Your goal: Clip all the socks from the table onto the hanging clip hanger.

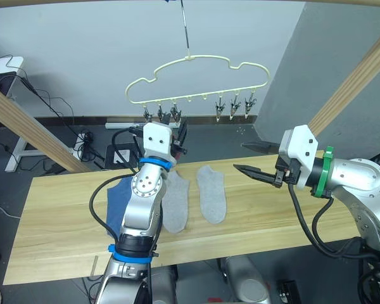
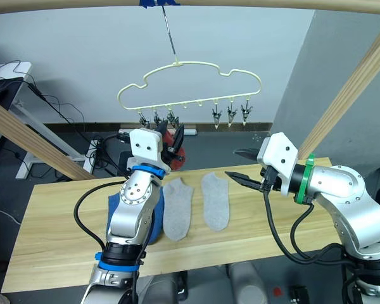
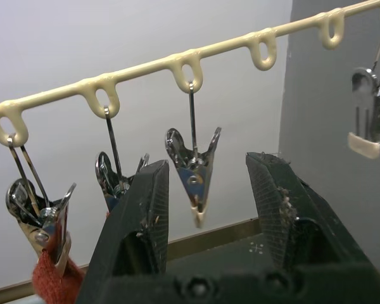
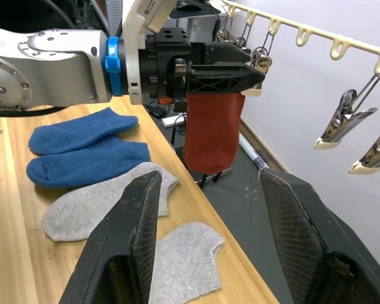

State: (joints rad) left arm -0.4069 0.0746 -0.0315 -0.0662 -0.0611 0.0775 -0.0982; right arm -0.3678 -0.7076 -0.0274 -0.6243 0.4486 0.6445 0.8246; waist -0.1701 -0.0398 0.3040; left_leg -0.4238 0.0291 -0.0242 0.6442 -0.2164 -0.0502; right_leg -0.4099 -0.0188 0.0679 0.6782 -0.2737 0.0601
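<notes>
The pale yellow clip hanger [image 1: 196, 60] hangs from its hook above the far edge of the table [image 1: 272, 215]. A rust red sock [image 4: 212, 130] dangles from a clip at its left end. My left gripper [image 3: 206, 168] is raised at those clips, open, with an empty metal clip [image 3: 195, 180] between its fingers. Two light grey socks [image 1: 175, 202] [image 1: 211, 193] lie flat side by side mid-table. Two blue socks [image 4: 82, 149] lie left of them, partly hidden by my left arm. My right gripper [image 1: 240, 156] hovers open and empty over the table, right of the grey socks.
Thick wooden poles slant down at the left [image 1: 25, 126] and right [image 1: 354, 82], and a beam [image 2: 240, 5] runs overhead. Three more empty clips [image 1: 235, 106] hang at the hanger's right end. Cables and a power strip [image 1: 82, 142] lie on the floor behind the table.
</notes>
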